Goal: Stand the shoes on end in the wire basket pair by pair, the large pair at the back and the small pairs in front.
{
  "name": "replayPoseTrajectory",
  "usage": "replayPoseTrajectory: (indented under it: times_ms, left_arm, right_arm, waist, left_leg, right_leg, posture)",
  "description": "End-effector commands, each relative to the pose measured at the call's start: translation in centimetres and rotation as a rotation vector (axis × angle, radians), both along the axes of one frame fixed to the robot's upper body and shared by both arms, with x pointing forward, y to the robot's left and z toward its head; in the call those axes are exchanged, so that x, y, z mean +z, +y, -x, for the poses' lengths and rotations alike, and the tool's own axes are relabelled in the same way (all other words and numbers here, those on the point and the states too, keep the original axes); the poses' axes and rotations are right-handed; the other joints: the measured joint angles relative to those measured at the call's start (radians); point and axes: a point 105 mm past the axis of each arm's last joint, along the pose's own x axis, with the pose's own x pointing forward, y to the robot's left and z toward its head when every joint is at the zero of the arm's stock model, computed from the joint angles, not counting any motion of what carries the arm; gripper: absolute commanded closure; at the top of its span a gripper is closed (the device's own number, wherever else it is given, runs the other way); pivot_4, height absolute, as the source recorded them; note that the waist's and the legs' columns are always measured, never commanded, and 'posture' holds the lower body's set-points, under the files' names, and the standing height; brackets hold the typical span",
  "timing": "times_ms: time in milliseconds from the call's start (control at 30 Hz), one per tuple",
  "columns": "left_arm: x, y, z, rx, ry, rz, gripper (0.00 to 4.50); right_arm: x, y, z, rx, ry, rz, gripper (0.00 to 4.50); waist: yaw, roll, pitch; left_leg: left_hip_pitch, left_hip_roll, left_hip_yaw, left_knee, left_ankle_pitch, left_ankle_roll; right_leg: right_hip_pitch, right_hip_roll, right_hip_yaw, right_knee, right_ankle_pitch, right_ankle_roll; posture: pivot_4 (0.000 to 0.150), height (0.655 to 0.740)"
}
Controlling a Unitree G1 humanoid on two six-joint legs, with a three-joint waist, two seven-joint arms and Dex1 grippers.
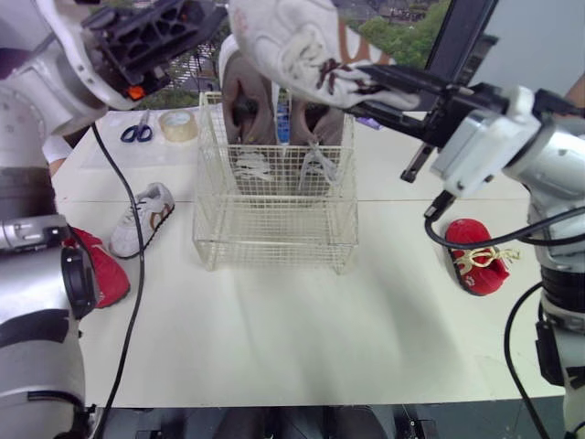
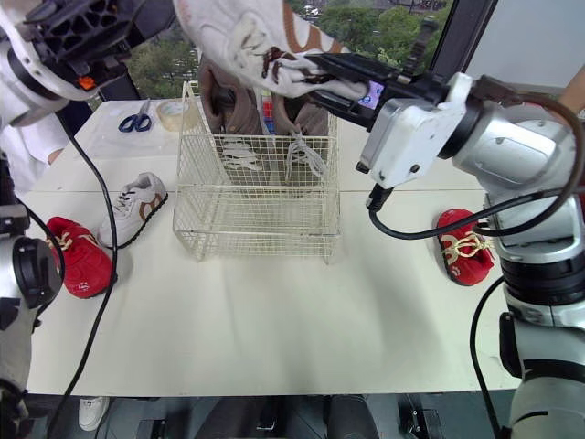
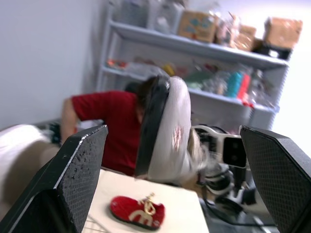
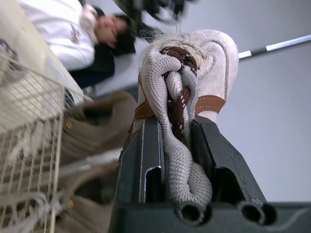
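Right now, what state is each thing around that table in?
Right pincer: shut on the raised white sneaker.
Raised white sneaker: held aloft, not yet in the wire basket.
Left pincer: open, empty.
Brown pair: on end at the basket's back.
Second white sneaker: lying on the table.
Left red shoe: lying on the table.
Right red shoe: lying on the table.
Scissors: closed.

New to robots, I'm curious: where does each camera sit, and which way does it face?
Eye views: on the head, facing forward and down at the wire basket; both arms show.
Left wrist view: along the open left gripper toward the white shoe.
Right wrist view: along the right gripper, shut on that shoe.
Shared: that shoe.
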Motion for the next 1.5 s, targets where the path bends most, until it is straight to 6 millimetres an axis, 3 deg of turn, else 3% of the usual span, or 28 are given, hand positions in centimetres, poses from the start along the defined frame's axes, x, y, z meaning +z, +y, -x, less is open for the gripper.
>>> replayPoseTrajectory:
  times_ms: [33,133,233,400,467,567,633,667,767,833,867,933,1033,1133,1500]
  left_arm:
    - [0.1,-0.7,0.2,-0.027,-0.033,-0.068,0.00]
    - [0.1,-0.8,0.3,-0.052,-0.027,-0.083,0.00]
    - [-0.2,-0.7,0.4,-0.070,-0.020,-0.107,0.85]
    - [-0.2,-0.6,0.6,-0.084,-0.017,-0.113,3.37]
    - [-0.3,-0.6,0.5,-0.075,-0.020,-0.114,4.14]
    - [-0.2,-0.2,0.1,-0.028,-0.014,-0.087,4.21]
    - [0.6,1.0,-0.3,0.036,0.002,0.001,4.21]
    - [0.8,1.7,-0.5,0.068,0.010,0.054,4.21]
    - [0.3,3.2,-1.4,0.165,0.022,0.231,4.21]
    - [-0.4,3.4,-1.6,0.203,0.049,0.345,4.21]
    - [-0.7,3.3,-1.3,0.206,0.056,0.399,4.21]
    - [-0.9,2.7,-0.8,0.208,0.063,0.482,4.21]
    - [-0.5,1.2,0.6,0.174,0.073,0.644,4.21]
    - [-0.3,0.2,1.3,0.140,0.106,0.724,4.21]
    - [-2.8,-1.9,0.6,0.117,0.227,0.663,4.21]
  right_arm:
    - [1.0,0.6,0.8,0.043,-0.077,0.012,4.18]
    - [1.0,0.8,0.8,0.055,-0.082,0.017,4.18]
    - [1.0,1.0,0.7,0.063,-0.091,0.022,4.18]
    - [0.8,1.3,0.6,0.071,-0.092,0.043,4.18]
    - [0.8,1.3,0.6,0.072,-0.092,0.050,4.18]
    - [0.8,1.3,0.5,0.066,-0.084,0.044,4.18]
    - [0.7,0.2,-0.3,0.030,0.013,-0.040,3.19]
    - [0.3,-0.8,-0.9,0.012,0.103,-0.121,2.96]
    - [-0.8,-3.6,-2.4,0.005,0.368,-0.474,1.44]
    - [-0.5,-4.4,-2.7,0.051,0.497,-0.710,0.33]
    - [0.0,-4.4,-2.6,0.099,0.563,-0.816,0.05]
    - [0.9,-4.1,-2.5,0.199,0.677,-0.973,0.05]
    - [2.4,-2.3,-1.8,0.533,0.997,-1.176,0.05]
    - [3.1,-1.4,-1.0,0.761,1.200,-1.221,0.05]
    - [4.1,-0.1,-0.5,0.878,1.321,-1.169,0.05]
  waist:
    - [-0.003,0.000,0.000]
    - [-0.004,0.000,0.000]
    - [-0.011,0.000,0.000]
    - [-0.015,0.000,0.000]
    - [-0.015,0.000,0.000]
    - [-0.015,0.000,0.000]
    - [-0.014,0.000,0.000]
    - [-0.013,0.000,0.000]
    - [-0.012,-0.002,-0.001]
    - [-0.012,-0.001,-0.001]
    - [-0.012,-0.001,-0.001]
    - [-0.009,-0.002,0.000]
    - [-0.011,-0.002,0.000]
    - [-0.014,-0.002,-0.001]
    - [-0.014,-0.002,-0.001]
  left_leg:
    - [0.000,0.000,0.000,0.000,0.000,0.000]
    - [0.000,0.000,0.000,0.000,0.000,0.000]
    - [0.000,0.000,0.000,0.000,0.000,0.000]
    - [0.000,0.000,0.000,0.000,0.000,0.000]
    - [0.000,0.000,0.000,0.000,0.000,0.000]
    - [0.000,0.000,0.000,0.000,0.000,0.000]
    - [0.000,0.000,0.000,0.001,0.000,0.000]
    - [0.000,0.000,0.000,0.001,0.000,0.000]
    - [0.000,0.000,-0.002,0.001,0.000,0.000]
    - [0.000,0.000,-0.002,0.001,0.000,0.000]
    - [0.000,0.000,-0.002,0.002,0.000,0.000]
    - [-0.001,0.000,-0.002,0.002,0.001,-0.001]
    - [-0.002,0.000,-0.002,0.002,0.001,-0.002]
    - [-0.001,0.000,-0.002,0.001,0.002,-0.002]
    - [0.000,0.000,-0.002,0.002,0.001,0.001]
  right_leg:
    - [0.000,0.000,0.000,0.000,0.000,0.000]
    - [0.000,0.000,0.000,0.000,0.000,0.000]
    - [0.000,0.000,0.000,0.000,0.000,0.000]
    - [-0.001,0.000,0.000,0.001,0.000,0.000]
    - [-0.001,0.000,0.000,0.001,0.000,0.000]
    - [-0.001,0.000,0.000,0.002,0.000,0.000]
    - [-0.001,0.000,0.000,0.002,0.000,0.000]
    - [-0.001,0.000,0.000,0.002,0.000,0.000]
    - [0.000,0.000,0.000,0.002,0.000,0.000]
    - [0.000,0.000,0.000,0.003,0.000,0.000]
    - [-0.001,-0.001,0.000,0.004,0.000,0.000]
    - [-0.003,-0.001,0.001,0.008,0.000,0.000]
    - [-0.006,-0.001,0.001,0.013,0.000,0.000]
    - [-0.007,-0.001,0.001,0.014,0.000,0.000]
    - [-0.006,0.000,0.001,0.015,0.000,0.000]
  posture:
    - [0.150,0.7358]
    - [0.150,0.7358]
    - [0.150,0.7358]
    - [0.150,0.7358]
    - [0.150,0.7358]
    - [0.150,0.7358]
    - [0.150,0.7358]
    - [0.150,0.7358]
    - [0.150,0.7358]
    - [0.150,0.7358]
    - [0.150,0.7358]
    - [0.150,0.7358]
    - [0.150,0.7358]
    - [0.150,0.7358]
    - [0.150,0.7358]
